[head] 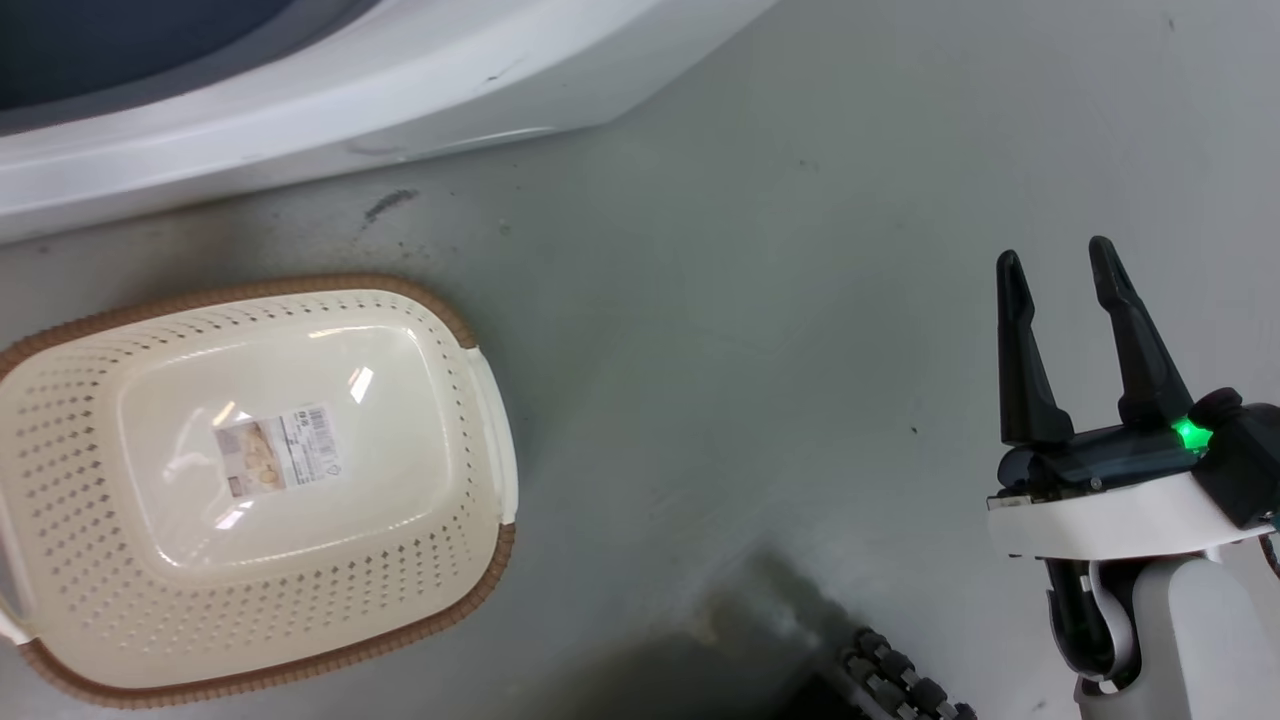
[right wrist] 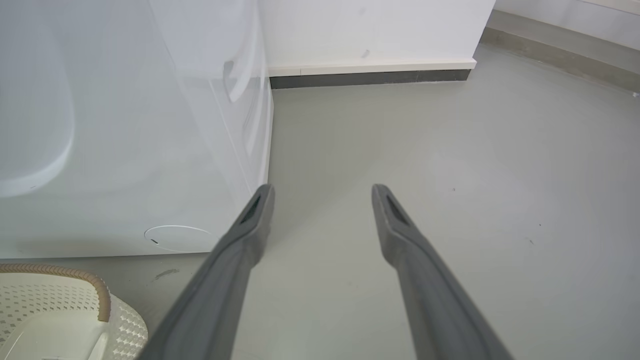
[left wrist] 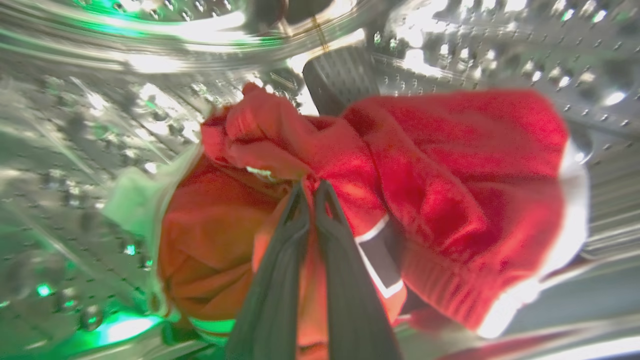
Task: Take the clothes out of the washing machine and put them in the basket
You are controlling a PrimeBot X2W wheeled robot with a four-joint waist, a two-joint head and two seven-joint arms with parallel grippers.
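Grey floor (right wrist: 450, 150) (scuffed near the machine) meets white wall (right wrist: 370, 25), dark skirting (right wrist: 370, 78).

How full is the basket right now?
Empty: the basket shows its bare bottom and label sticker, nothing lying on them.

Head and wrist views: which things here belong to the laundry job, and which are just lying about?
Job: clothes, inside the washing machine; basket, empty; left gripper, shut on the clothes; right gripper, open.
Just there: label inside the basket; grey floor; skirting board.
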